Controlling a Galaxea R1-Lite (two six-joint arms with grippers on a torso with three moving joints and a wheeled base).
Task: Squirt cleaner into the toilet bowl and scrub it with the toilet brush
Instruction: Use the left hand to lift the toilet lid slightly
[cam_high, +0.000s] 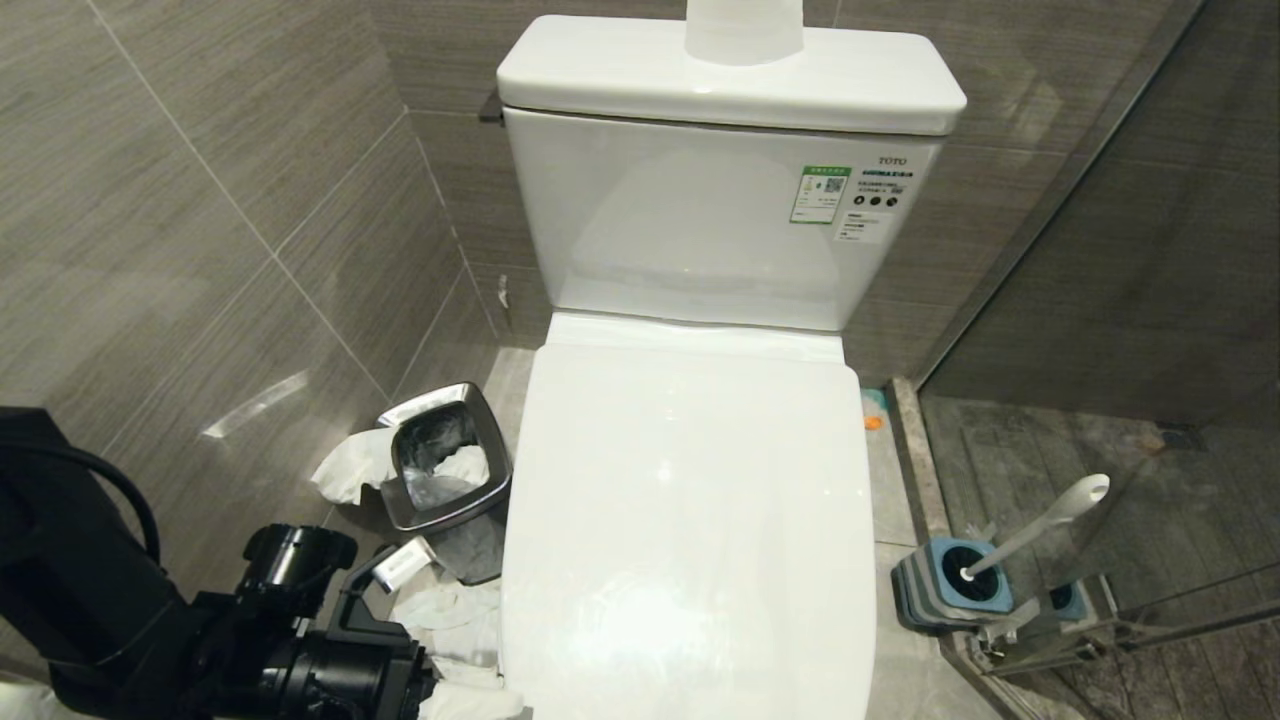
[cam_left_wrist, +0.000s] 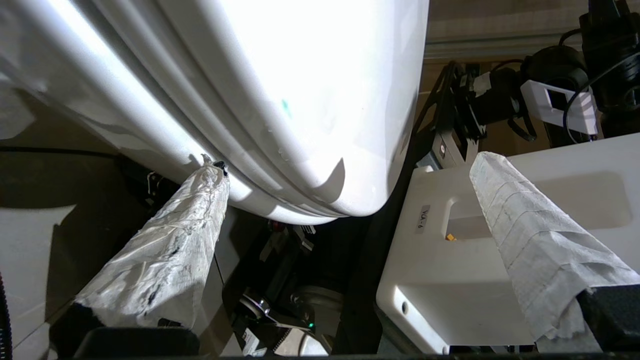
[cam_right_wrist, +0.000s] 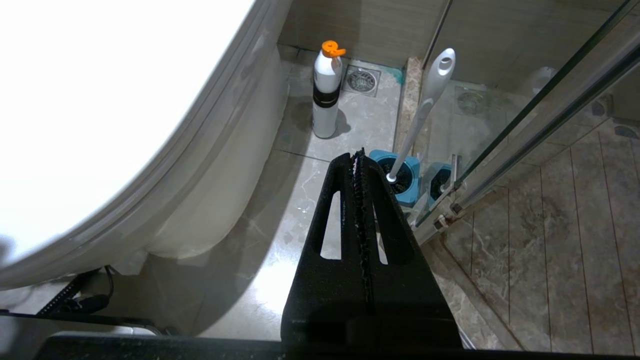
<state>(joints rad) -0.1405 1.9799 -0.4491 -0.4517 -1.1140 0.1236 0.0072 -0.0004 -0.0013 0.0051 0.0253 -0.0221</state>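
The toilet bowl is covered by its closed white lid (cam_high: 690, 520); only the bowl's outer side (cam_right_wrist: 215, 200) shows. My left gripper (cam_left_wrist: 348, 165) is open at the lid's front edge, low down, and its paper-wrapped fingers (cam_left_wrist: 170, 250) hold nothing. One fingertip reaches the underside of the rim. A small teal fleck (cam_left_wrist: 285, 106) marks the lid; no other cleaner shows. A white bottle with an orange cap (cam_right_wrist: 326, 95) stands on the floor beside the toilet. The toilet brush (cam_high: 1040, 525) stands in its blue holder (cam_high: 955, 585) to the right. My right gripper (cam_right_wrist: 357, 155) is shut and empty above the floor.
A square steel waste bin (cam_high: 445, 470) with tissue in it stands left of the toilet, and crumpled tissue (cam_high: 350, 470) lies around it. A glass shower partition (cam_high: 1150, 300) closes off the right side. A paper roll (cam_high: 743, 30) stands on the tank. My white base (cam_left_wrist: 500, 260) is close below.
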